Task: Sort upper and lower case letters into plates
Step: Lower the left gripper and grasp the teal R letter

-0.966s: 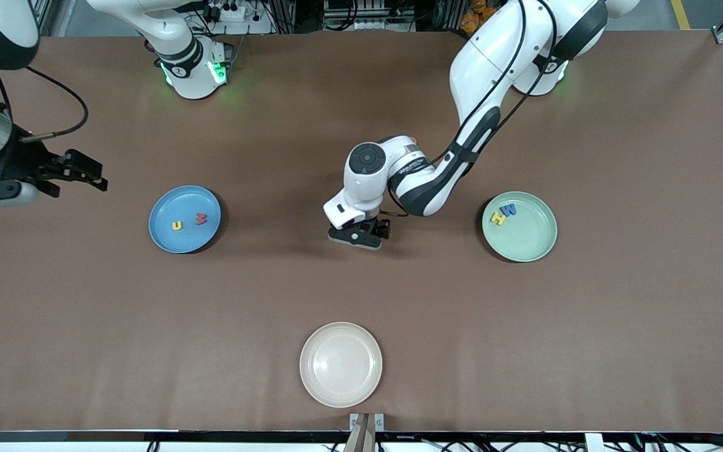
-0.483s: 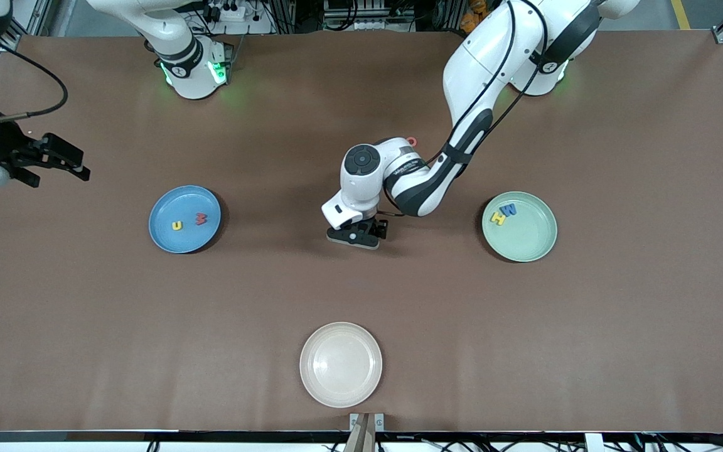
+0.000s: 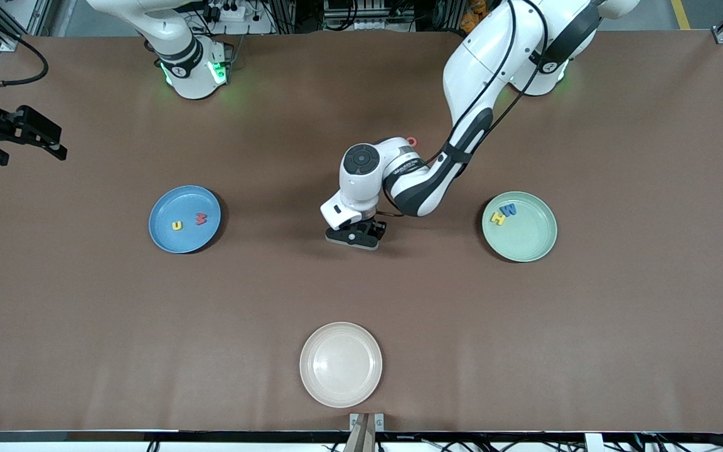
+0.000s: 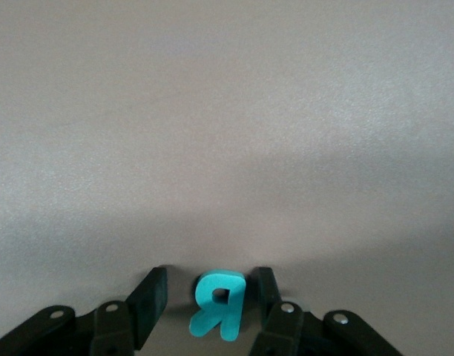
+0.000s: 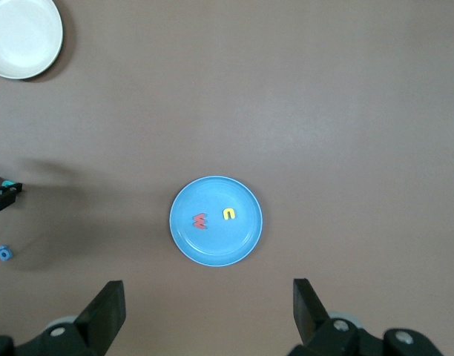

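A teal letter R point(image 4: 218, 304) lies flat on the brown table between the fingers of my left gripper point(image 4: 211, 273). The jaws stand low at the table's middle point(image 3: 355, 237), part closed round the letter, with a gap still showing on one side. The blue plate point(image 3: 184, 218) holds a yellow u point(image 3: 177, 225) and a red m point(image 3: 200, 218). In the mint green plate point(image 3: 519, 226) lie a yellow H point(image 3: 498, 218) and a blue W point(image 3: 509, 210). My right gripper point(image 3: 22, 135) hangs open and empty over the table's edge at the right arm's end, looking down on the blue plate point(image 5: 216, 220).
A cream-white plate point(image 3: 341, 364) sits empty near the front camera's edge. A small red letter point(image 3: 412, 141) peeks out beside the left arm's wrist. A small blue letter point(image 5: 3, 253) lies on the table near the left gripper.
The left gripper's fingers have come in round the teal letter. The right arm has drawn back toward the table's edge at its own end, away from the blue plate.
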You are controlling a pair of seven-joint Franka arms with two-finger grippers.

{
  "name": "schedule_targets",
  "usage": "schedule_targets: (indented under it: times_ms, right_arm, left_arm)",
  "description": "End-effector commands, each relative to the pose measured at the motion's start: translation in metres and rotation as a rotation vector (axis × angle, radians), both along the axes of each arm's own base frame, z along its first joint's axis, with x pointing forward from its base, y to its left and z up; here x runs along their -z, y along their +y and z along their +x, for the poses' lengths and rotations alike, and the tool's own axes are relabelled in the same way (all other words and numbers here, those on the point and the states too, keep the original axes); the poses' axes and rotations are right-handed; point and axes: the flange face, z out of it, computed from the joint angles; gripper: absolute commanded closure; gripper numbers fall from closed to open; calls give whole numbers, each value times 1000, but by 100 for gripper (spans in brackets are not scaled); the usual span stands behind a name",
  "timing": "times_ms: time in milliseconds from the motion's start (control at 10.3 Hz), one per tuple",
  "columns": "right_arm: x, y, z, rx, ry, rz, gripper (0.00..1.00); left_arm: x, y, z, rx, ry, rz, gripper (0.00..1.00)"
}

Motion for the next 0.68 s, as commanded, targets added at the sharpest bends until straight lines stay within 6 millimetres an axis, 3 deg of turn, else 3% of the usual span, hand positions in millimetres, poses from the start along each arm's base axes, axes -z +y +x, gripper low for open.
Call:
schedule_targets:
  times_ms: [0,290,580]
  right_arm:
    - [1,15,-3,29,13,-27,0]
    - [2,5,-1,38,-1,-23,0]
    - [2,4,0,38,-13,-22,0]
  left_arm:
    - [6,-2,-2,-58,-7,11,56]
    - [6,-2,-2,-67,-4,11,83]
    - [4,-1,-1,-68,-4,14,90]
